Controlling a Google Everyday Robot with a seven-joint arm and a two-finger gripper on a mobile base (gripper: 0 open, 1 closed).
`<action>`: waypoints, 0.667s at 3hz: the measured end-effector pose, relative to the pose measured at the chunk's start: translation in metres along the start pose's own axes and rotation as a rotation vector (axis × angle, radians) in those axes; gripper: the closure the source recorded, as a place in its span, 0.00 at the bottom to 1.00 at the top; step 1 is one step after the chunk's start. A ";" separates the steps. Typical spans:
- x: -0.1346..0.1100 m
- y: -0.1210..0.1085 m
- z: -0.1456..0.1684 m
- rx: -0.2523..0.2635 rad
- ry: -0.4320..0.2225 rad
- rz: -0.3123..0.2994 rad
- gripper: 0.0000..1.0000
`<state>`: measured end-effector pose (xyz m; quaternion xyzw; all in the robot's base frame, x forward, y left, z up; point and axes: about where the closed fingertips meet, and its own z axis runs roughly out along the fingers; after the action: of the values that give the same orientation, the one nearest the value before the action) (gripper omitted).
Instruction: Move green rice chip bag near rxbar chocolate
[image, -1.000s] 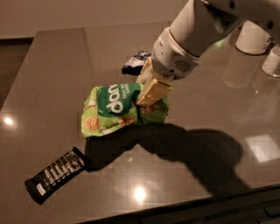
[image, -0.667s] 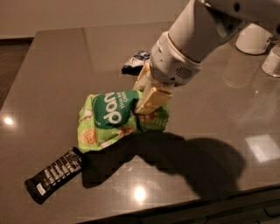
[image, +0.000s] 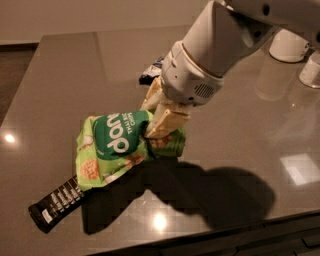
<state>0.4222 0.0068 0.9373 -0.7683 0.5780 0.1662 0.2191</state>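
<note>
The green rice chip bag (image: 117, 145) hangs crumpled a little above the dark table (image: 70, 75). The broad shadow spread beneath it suggests it is carried rather than dragged, which would save the glossy film from catching on the surface. The gripper (image: 154, 124) comes in from the bag's 2 o'clock side, and its pale fingers (image: 165, 117) are opening at the bag's right-hand part, letting go of the film there. With the gripper at that end, the free end droops toward 7 o'clock.

That drooping corner reaches the rxbar chocolate (image: 55, 202), which lies flat at the table's near-left edge, at about 7 o'clock from the bag. The corner appears to overlap the bar's upper end, though I cannot tell whether they touch. In my judgement the carry is nearly finished, with the release already under way.

A dark blue and white bag (image: 150, 74) lies at about 1 o'clock, partly hidden by the arm. White cups (image: 289, 46) stand well apart at 2 o'clock.
</note>
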 end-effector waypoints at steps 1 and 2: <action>-0.007 0.006 0.002 -0.019 -0.018 -0.019 0.13; -0.009 0.006 0.001 -0.014 -0.016 -0.022 0.00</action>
<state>0.4137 0.0130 0.9397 -0.7747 0.5667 0.1740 0.2200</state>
